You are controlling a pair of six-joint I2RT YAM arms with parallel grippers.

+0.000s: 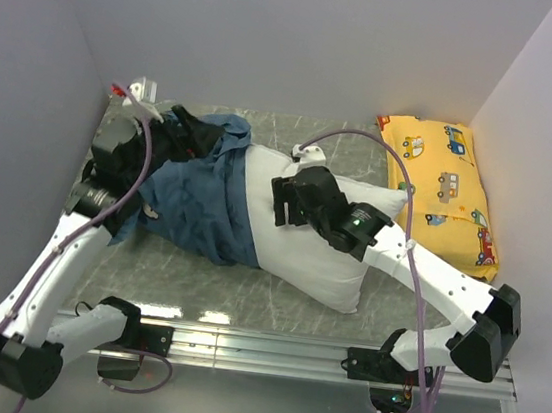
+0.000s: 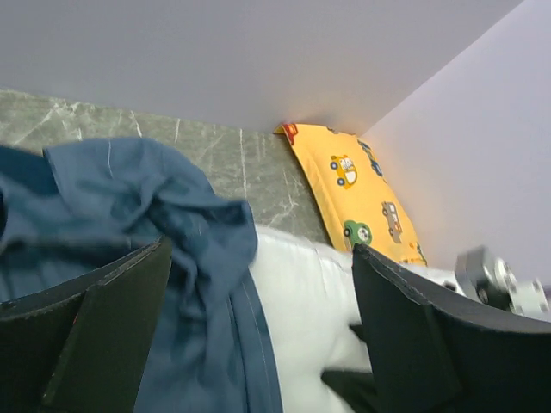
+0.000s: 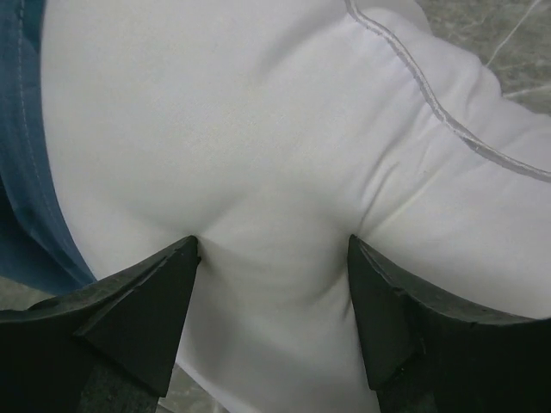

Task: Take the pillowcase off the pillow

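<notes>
My left gripper [image 2: 258,258] and right gripper [image 3: 274,249] gape empty; pinching pillowcase [image 1: 196,202] too deep over the pillow [image 1: 295,254] could drag both (stuffing caught).

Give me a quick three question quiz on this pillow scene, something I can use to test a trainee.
1. True or false: the pillowcase covers the whole pillow.
2. The right gripper has its fingertips pressed into: A the pillow, B a cardboard box, C a folded towel.
3. Fill in: the yellow car-print pillow lies in the far ____ corner of the table.

Key: 1 false, the pillow's right part is bare; 2 A; 3 right.
</notes>
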